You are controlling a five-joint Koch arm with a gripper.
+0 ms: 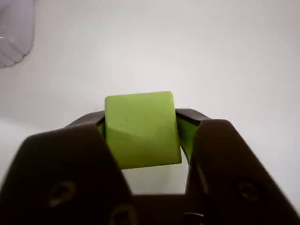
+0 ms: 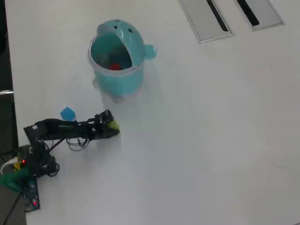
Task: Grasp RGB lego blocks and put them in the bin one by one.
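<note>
Surface: white table (image 2: 211, 140), seen plain and matte in both views; two grey recessed panels (image 2: 205, 19) with dark slots are set at the upper right of the overhead view.
Wrist view only: lime green block (image 1: 140, 129) is seen pinched between the two dark jaws of the gripper (image 1: 143, 136), one jaw pressed to each side; a pale translucent edge is glimpsed at the upper left corner.
Overhead view only: gripper (image 2: 111, 125) and its yellow-green load (image 2: 113, 125) are shown at lower left, below the bin.
Bin: turquoise whale-shaped bin (image 2: 117, 79) is stood at upper left; a red block (image 2: 115, 66) is seen inside it.
Blue block: blue block (image 2: 68, 113) is lain on the table just above the arm (image 2: 65, 129).
Base: electronics and cables (image 2: 28, 173) are gathered at the lower left edge.
</note>
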